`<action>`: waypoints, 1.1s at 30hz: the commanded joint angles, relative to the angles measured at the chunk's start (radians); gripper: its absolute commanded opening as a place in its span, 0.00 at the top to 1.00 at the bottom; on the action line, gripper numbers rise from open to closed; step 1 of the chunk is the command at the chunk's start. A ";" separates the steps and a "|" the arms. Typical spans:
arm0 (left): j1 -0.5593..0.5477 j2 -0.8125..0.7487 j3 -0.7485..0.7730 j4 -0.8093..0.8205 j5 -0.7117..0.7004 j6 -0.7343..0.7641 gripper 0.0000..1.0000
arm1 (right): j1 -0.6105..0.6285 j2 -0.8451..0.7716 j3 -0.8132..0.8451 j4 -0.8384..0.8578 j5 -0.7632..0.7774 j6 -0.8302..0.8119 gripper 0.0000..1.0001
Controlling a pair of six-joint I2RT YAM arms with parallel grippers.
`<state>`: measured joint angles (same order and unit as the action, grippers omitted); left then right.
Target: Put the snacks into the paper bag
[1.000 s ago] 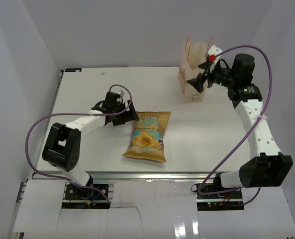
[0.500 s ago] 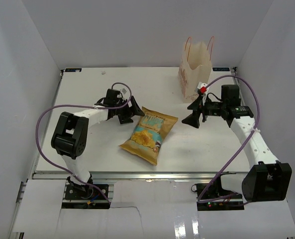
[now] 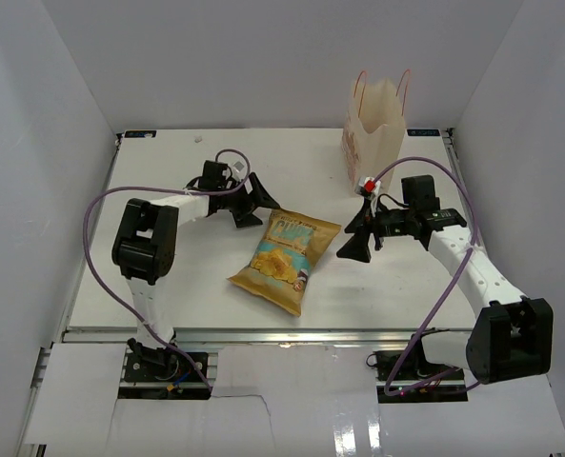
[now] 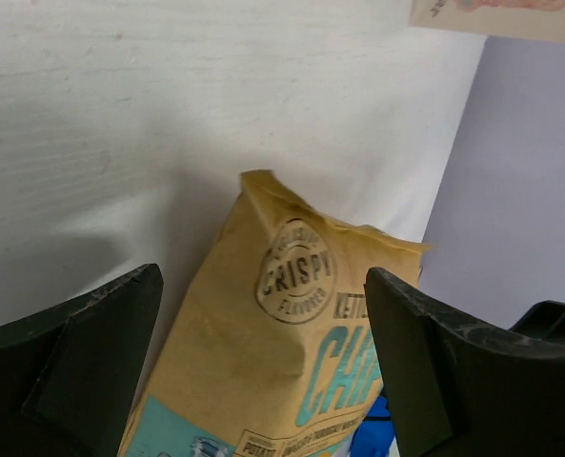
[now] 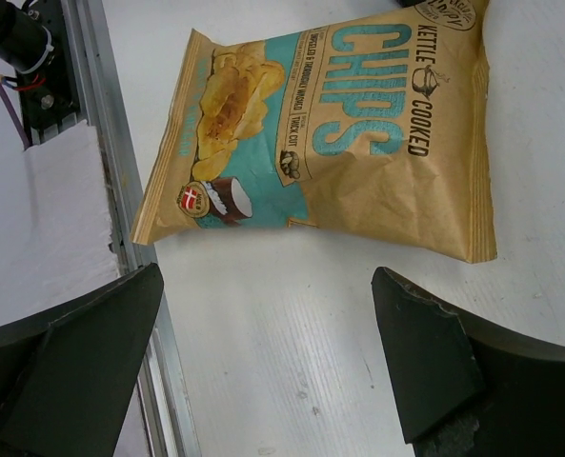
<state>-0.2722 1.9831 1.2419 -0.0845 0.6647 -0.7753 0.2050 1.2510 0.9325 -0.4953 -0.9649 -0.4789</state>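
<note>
Swinging from paper bag [image 3: 375,138] toward chips bag [image 3: 285,262], right fingers [image 5: 82,371] gape; left fingers [image 4: 82,371] too.

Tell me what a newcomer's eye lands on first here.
The tan-and-teal kettle chips bag lies flat in the middle, with the open left gripper at its far corner and the open right gripper to its right. The cream paper bag stands upright at the far right.

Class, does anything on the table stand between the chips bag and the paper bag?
Nothing loose does. Only the right gripper, jaws open, hovers beside the gap between chips bag and paper bag.
</note>
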 commanded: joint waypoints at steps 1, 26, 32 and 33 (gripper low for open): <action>-0.013 0.003 0.056 -0.079 0.021 0.036 0.03 | 0.004 -0.007 -0.017 0.034 0.006 0.023 0.04; -0.059 -0.064 0.035 0.171 0.197 -0.014 1.00 | 0.004 0.036 0.002 0.161 0.209 0.391 0.07; -0.053 -0.148 -0.016 0.227 0.226 -0.045 1.00 | 0.005 0.048 -0.029 0.299 0.131 0.554 0.10; -0.055 -0.155 -0.019 0.227 0.227 -0.045 1.00 | 0.007 0.071 -0.027 0.299 0.120 0.545 0.10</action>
<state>-0.3305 1.9152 1.2320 0.0689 0.8413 -0.8062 0.2054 1.2922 0.9005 -0.2886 -0.8017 -0.0280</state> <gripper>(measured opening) 0.008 0.901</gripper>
